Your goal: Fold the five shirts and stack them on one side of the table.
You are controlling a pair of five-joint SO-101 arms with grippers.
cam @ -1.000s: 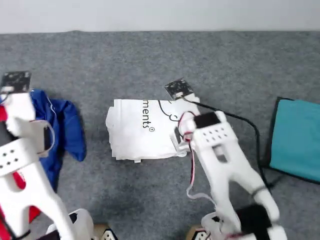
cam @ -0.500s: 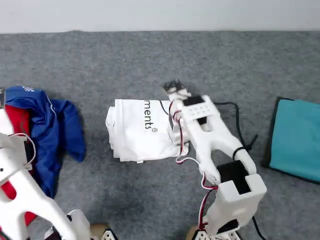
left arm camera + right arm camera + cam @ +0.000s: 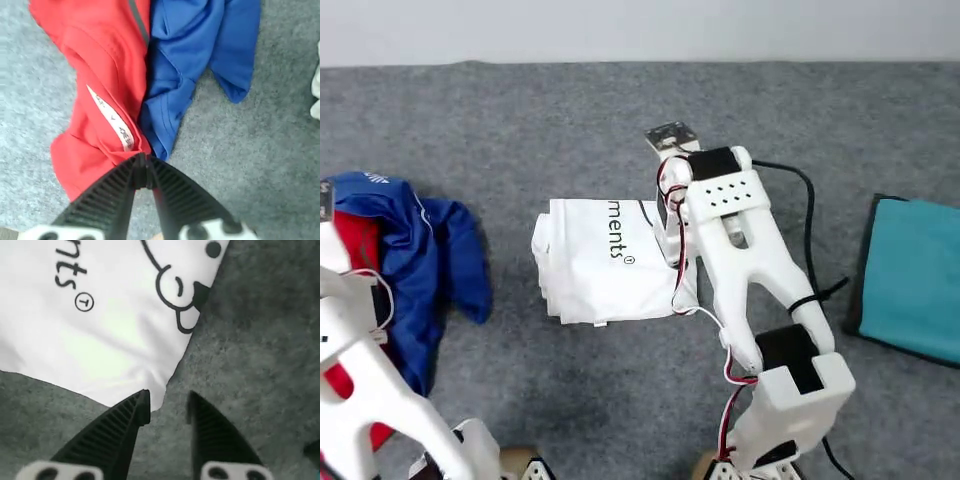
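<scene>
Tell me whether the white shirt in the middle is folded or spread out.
Folded: the white shirt lies as a compact rectangle, with stacked layer edges along one side.

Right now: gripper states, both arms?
Left gripper: shut, tips at the red shirt's edge; grip on cloth unclear.
Right gripper: open, empty, at the white shirt's corner.

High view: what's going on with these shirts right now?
Two arms are on a shirt-folding job. The right gripper is open over the edge of the folded white shirt at the middle of the table. The left gripper is shut at the hem of the crumpled red shirt, beside the blue shirt. A folded teal shirt lies apart on the right arm's side.
</scene>
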